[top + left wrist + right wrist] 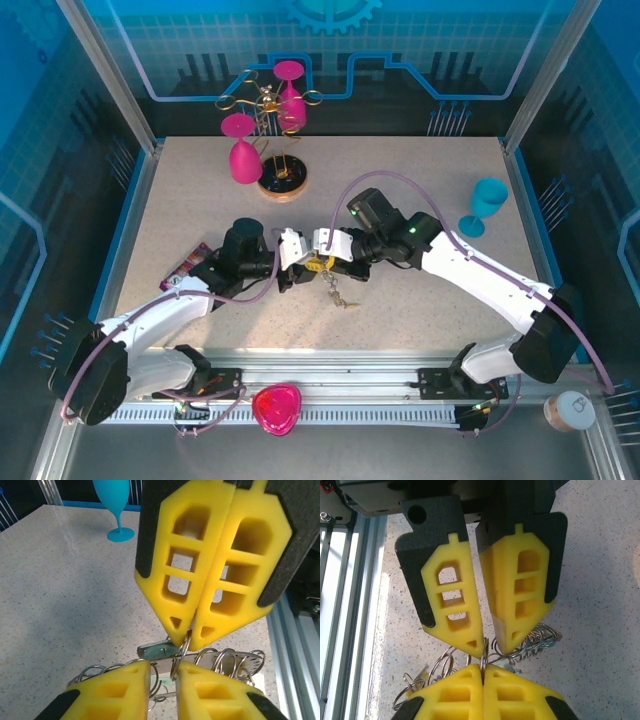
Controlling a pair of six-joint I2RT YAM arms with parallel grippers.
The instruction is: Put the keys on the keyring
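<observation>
From above, the left hand (298,262) and right hand (326,262) meet tip to tip over the middle of the speckled beige desk (450,310). Small silver keys (340,297) trail just below them, toward the near edge. The wrist views add the grip. The right hand's yellow foam fingers (460,690) are pressed together on a thin loop of the silver wire keyring (231,659). The left hand's fingers (117,690) stand narrowly apart, and that loop passes through their gap. A teal plastic goblet (117,510) stands off to the right.
</observation>
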